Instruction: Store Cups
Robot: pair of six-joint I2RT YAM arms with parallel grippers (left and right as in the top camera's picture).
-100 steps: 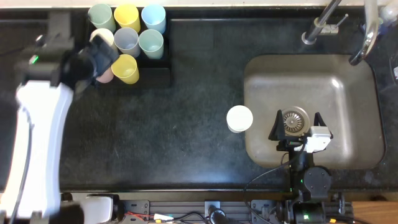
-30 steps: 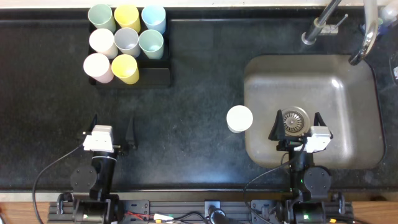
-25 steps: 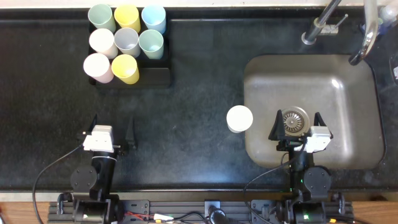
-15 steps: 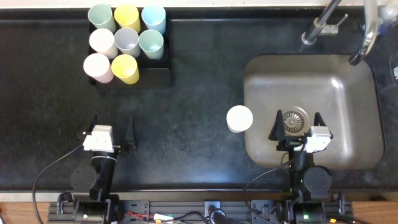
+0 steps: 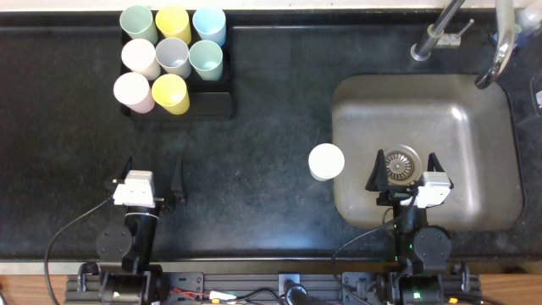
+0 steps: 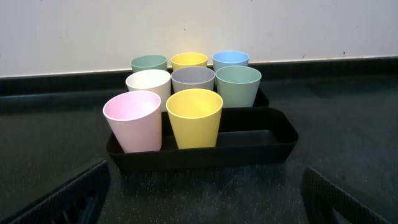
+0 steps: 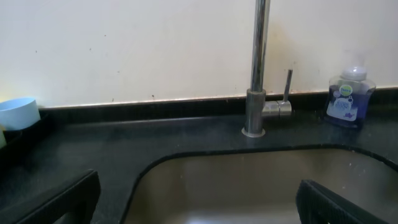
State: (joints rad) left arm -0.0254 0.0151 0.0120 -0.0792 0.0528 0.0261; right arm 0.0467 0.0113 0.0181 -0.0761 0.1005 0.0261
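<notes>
my left gripper (image 5: pixel 153 172) sits near the front of the counter (image 5: pixel 254 169), fingers spread wide and holding nothing. it faces the black tray (image 6: pixel 261 140), where the pink cup (image 6: pixel 133 121) and yellow cup (image 6: pixel 194 117) stand nearest. my right gripper (image 5: pixel 404 165) is equally wide over the sink (image 5: pixel 474 127). a white cup (image 5: pixel 326 161) stands on the counter just beside the sink's rim.

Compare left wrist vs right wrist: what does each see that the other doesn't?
Left wrist: the pink cup and the front yellow cup, with the white cup and grey cup behind them. Right wrist: the faucet, a soap bottle and the sink. Both: the blue cup, the counter and the wall.
</notes>
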